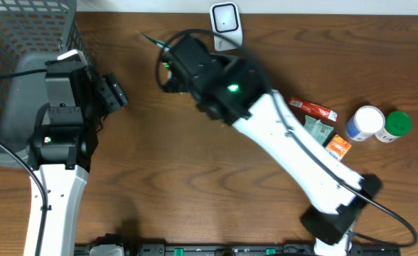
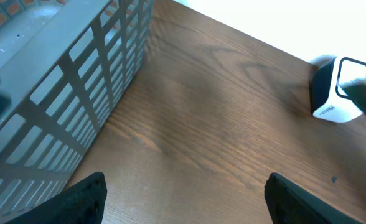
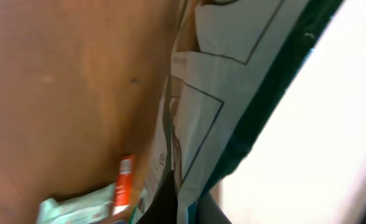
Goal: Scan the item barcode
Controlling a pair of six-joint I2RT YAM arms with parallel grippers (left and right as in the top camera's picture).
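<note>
Overhead view: even, moderately bright light from above, sharp except for the motion-blurred right arm, with soft diffuse shadows beside the arms on the brown table (image 1: 195, 163). Left wrist view: area beyond the table's far edge burnt out to white, scanner (image 2: 340, 93) slightly soft, bottom corners dark. Right wrist view: background heavily blurred, packet (image 3: 214, 81) fairly sharp, right side overexposed to white glare.

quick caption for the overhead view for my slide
Right gripper, shut on a packet, near the white scanner; left gripper open by the grey basket.

1 basket (image 1: 24, 35), 1 scanner (image 1: 225, 21), 1 pouch (image 3: 201, 93), 2 bottles (image 1: 365, 122) (image 1: 394, 126), 3 packets (image 1: 313, 109) (image 1: 320, 131) (image 1: 339, 147)
</note>
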